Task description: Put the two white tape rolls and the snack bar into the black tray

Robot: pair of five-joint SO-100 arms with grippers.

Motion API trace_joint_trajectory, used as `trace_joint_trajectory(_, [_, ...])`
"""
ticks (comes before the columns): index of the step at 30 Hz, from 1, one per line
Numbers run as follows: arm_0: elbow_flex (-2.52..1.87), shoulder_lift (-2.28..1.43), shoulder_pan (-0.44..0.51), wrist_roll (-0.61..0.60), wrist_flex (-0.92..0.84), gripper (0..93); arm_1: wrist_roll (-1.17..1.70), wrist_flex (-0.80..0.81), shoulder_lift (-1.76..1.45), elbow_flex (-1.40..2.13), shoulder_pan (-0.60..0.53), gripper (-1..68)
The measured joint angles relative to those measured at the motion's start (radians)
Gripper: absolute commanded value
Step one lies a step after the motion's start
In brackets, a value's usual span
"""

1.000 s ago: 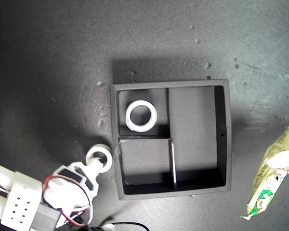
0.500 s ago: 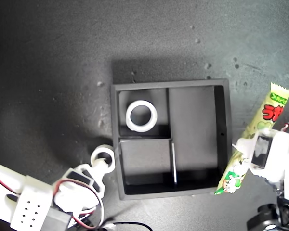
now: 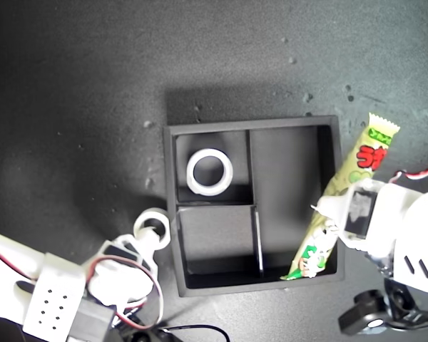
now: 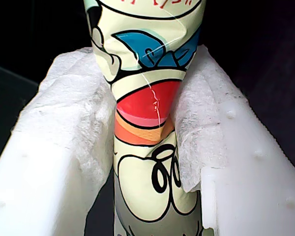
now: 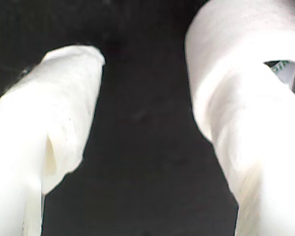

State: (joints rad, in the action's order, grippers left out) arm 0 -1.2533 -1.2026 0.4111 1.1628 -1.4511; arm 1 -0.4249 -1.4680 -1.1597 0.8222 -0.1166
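Observation:
The black tray point(image 3: 253, 125) sits mid-table in the exterior view. One white tape roll point(image 3: 191, 172) lies flat in its upper-left small compartment. The other tape roll point(image 3: 154, 214) point(image 5: 236, 98), with a greenish core, rests on the table just outside the tray's left wall, at the tip of my second gripper point(image 3: 148, 239) point(image 5: 142, 73), whose fingers stand apart beside it. My first gripper point(image 3: 335, 214) point(image 4: 145, 123) is shut on the snack bar point(image 3: 364, 160) point(image 4: 147, 59). The bar slants across the tray's right wall, its lower end over the long compartment.
Dark speckled tabletop point(image 3: 93, 85) surrounds the tray. Red and black wires point(image 3: 153, 285) trail from the second arm at the exterior view's lower left. The first arm's white body point(image 3: 414, 256) fills the lower right.
My first gripper carried the snack bar leftward from the exterior view's right edge to over the tray's right wall. The second arm shifted slightly; its roll barely moved.

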Motion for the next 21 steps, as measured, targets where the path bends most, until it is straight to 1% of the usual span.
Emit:
trace_joint_trajectory(3, [0.009,0.0,-0.015,-0.002,-0.023,16.5,0.0,0.038,0.0,0.049,0.009,13.5])
trace_joint_trajectory(9, [0.037,0.008,-0.006,-0.011,-0.034,16.4,-0.023,0.067,0.0,0.146,0.003,13.1])
trace_joint_trajectory(12, [0.057,0.058,-0.014,-0.012,-0.038,16.8,-0.029,0.071,0.0,0.158,0.005,11.6])
trace_joint_trajectory(17, [0.12,0.153,-0.026,-0.023,-0.04,17.5,-0.031,0.074,0.0,0.158,-0.002,12.0])
trace_joint_trajectory(19, [0.144,0.19,-0.026,-0.023,-0.041,16.8,-0.031,0.074,0.0,0.158,-0.014,17.4])
trace_joint_trajectory(21, [0.178,0.233,-0.026,-0.023,-0.052,10.9,-0.031,0.061,0.0,0.156,-0.029,25.1])
